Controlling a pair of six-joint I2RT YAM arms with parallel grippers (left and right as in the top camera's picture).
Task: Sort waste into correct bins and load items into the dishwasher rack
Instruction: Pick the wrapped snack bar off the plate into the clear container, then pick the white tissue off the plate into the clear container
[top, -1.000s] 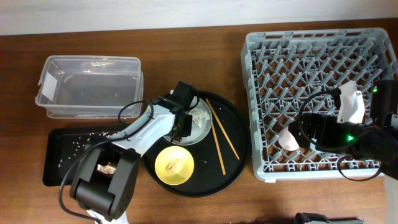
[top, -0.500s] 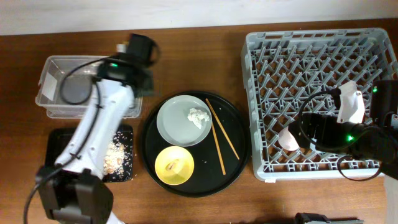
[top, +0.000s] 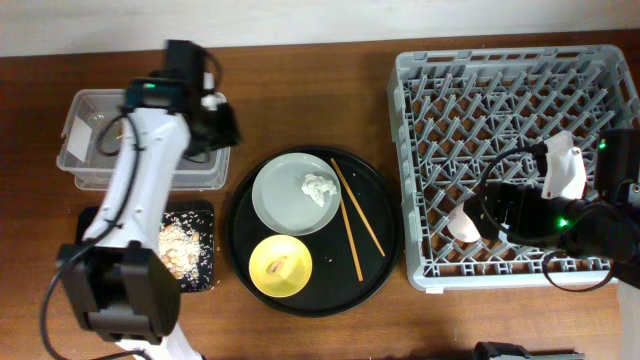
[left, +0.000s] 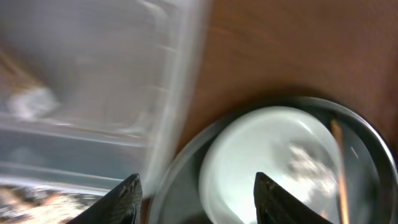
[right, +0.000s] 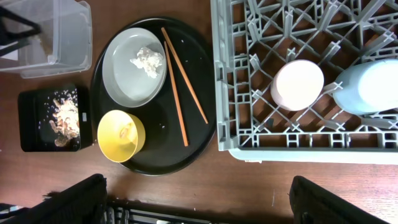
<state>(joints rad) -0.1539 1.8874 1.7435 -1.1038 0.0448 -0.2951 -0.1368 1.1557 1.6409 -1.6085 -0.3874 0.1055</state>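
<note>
My left gripper (top: 216, 126) (left: 205, 202) is open and empty, above the right end of the clear tub (top: 140, 140) (left: 93, 74); a small blurred brown and pale piece lies in the tub. The grey plate (top: 285, 195) (left: 249, 168) (right: 127, 78) holds the white tissue (top: 319, 187) (right: 147, 60). The chopsticks (top: 352, 218) (right: 180, 84) and the yellow bowl (top: 280, 265) (right: 121, 134) lie on the round black tray (top: 375, 250). Food scraps (top: 180, 245) (right: 65, 118) lie on the flat black tray (top: 95, 255). My right gripper (right: 199, 205) is open, high above the table. The pink cup (top: 465, 222) (right: 300, 84) and the blue cup (right: 373, 86) stand in the dishwasher rack (top: 500, 90) (right: 249, 37).
The yellow bowl has a small scrap inside. My right arm (top: 585, 215) hangs over the rack's right front part. Bare wood table (top: 300, 90) lies between the tub and the rack.
My left arm has swung from the grey plate up and left to the clear tub's right end. The food scraps on the flat black tray are now uncovered. The right arm has not moved.
</note>
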